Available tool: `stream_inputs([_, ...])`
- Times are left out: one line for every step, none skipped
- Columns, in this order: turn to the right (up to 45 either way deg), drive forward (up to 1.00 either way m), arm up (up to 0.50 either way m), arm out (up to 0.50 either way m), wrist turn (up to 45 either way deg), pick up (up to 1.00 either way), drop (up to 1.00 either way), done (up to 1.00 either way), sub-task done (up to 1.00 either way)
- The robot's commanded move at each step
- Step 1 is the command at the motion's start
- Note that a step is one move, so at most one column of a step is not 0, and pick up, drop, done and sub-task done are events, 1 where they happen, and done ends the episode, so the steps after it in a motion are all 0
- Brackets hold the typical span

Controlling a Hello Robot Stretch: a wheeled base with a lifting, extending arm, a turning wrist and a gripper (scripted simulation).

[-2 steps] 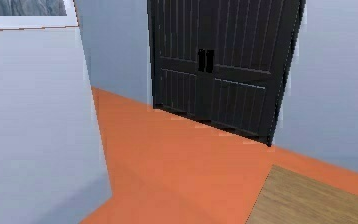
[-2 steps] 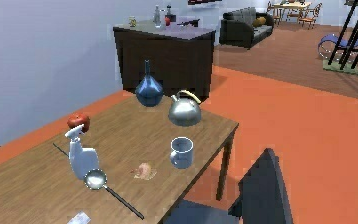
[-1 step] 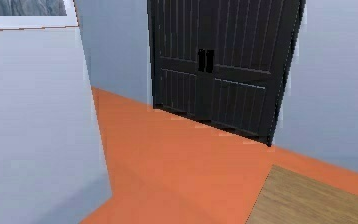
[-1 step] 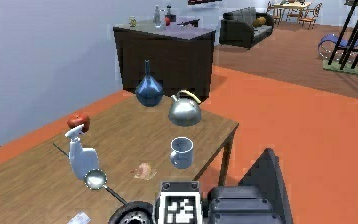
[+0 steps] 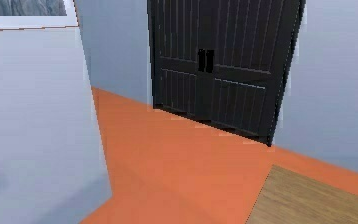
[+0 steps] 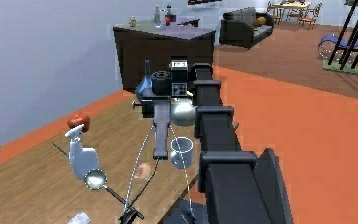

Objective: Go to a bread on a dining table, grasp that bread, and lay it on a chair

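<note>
Small tan blob (image 6: 144, 171) on the wooden tabletop (image 6: 47, 175), near the glass (image 6: 182, 152), is possibly the bread: likely light, soft, crushable, so take it gently across the middle; gripper (image 6: 147, 92) sits against table clutter, load cannot be told.

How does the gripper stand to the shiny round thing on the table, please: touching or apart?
Cannot tell. In the arm side view the gripper and the shiny round thing overlap, showing neither contact nor gap.
</note>
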Motion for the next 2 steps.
stream_inputs([0.0,0.0,0.0,0.0,45.0,0.0,0.0,0.0,0.0])
stream_inputs([0.0,0.0,0.0,0.0,45.0,0.0,0.0,0.0,0.0])
